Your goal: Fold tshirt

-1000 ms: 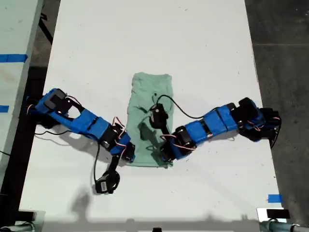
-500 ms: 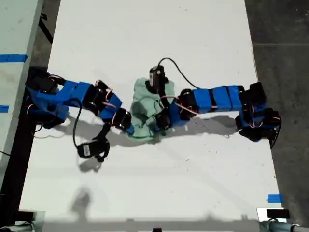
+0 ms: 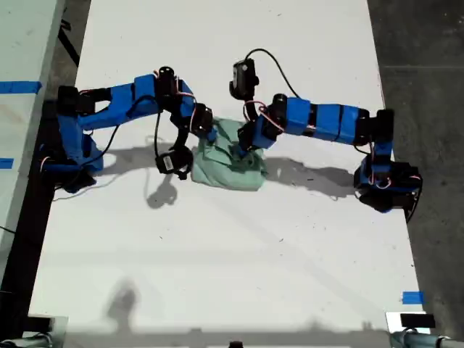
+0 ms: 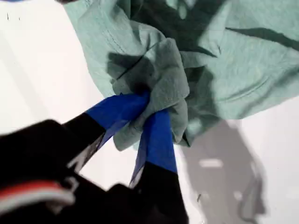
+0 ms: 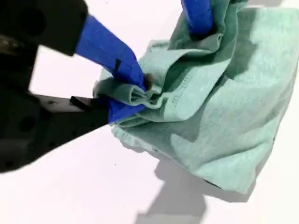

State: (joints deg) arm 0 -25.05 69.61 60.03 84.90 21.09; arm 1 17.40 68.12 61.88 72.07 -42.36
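The tshirt [image 3: 230, 171] is a pale mint-green cloth, bunched into a short bundle near the middle of the white table [image 3: 217, 275]. Two blue arms reach in from the exterior view's left and right, and both grippers [image 3: 209, 135] [image 3: 243, 147] meet at the bundle's far edge. I cannot tell which arm is first. My first gripper [image 4: 147, 109] is shut on a gathered wad of the tshirt [image 4: 243, 70]. My second gripper [image 5: 133, 95] is shut on a folded edge of the tshirt [image 5: 224, 121]. A blue finger [image 5: 198, 14] of the first gripper shows beyond it.
A second table [image 3: 22, 109] with blue tape stands at the exterior view's left. Dark floor [image 3: 428, 58] runs along the right. A blue tape mark [image 3: 412, 297] sits near the white table's near right corner. Black wrist cameras and cables hang beside both grippers.
Both arms have swung toward the table's far side, carrying the shirt's near end with them. The long flat strip has become a short bunched bundle.
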